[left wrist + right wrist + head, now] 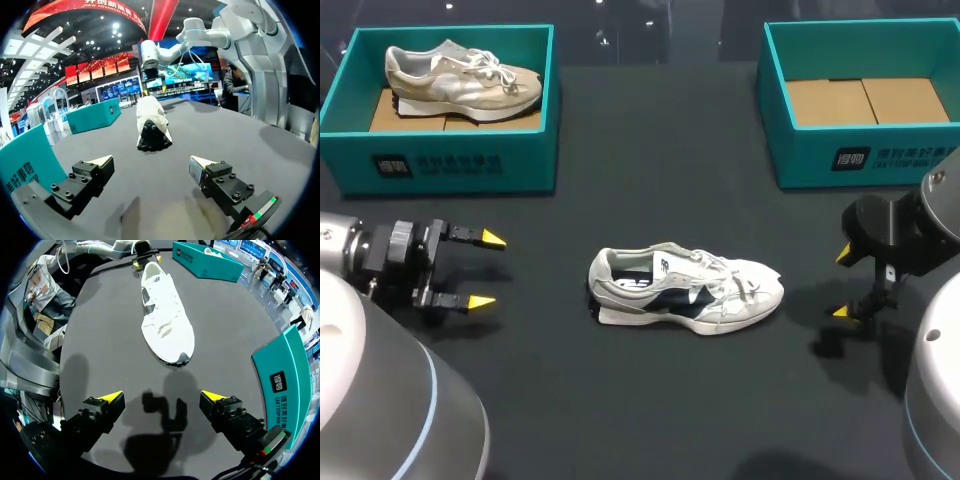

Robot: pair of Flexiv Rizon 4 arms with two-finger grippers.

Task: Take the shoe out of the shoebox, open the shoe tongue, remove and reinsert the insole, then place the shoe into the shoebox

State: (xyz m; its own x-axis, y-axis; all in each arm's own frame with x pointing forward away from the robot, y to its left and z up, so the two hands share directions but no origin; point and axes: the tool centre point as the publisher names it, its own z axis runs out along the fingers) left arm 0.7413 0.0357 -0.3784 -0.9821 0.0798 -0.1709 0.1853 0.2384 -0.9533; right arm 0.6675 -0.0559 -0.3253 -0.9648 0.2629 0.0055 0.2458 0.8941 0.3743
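The shoe point(685, 290) lies mid-tabletop, out of the box point(800, 160) at 2 o'clock, with my left hand point(488, 270) at its 9 and right hand point(842, 283) at its 3 both spread, so I judge tongue-opening comes next: one hand steadies, the other lifts.

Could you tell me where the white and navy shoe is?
The shoe lies on the table in the head view, between the left gripper and right gripper.

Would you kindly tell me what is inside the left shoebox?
A beige shoe lies in the left shoebox on brown cardboard. Whatever is under the shoe is hidden.
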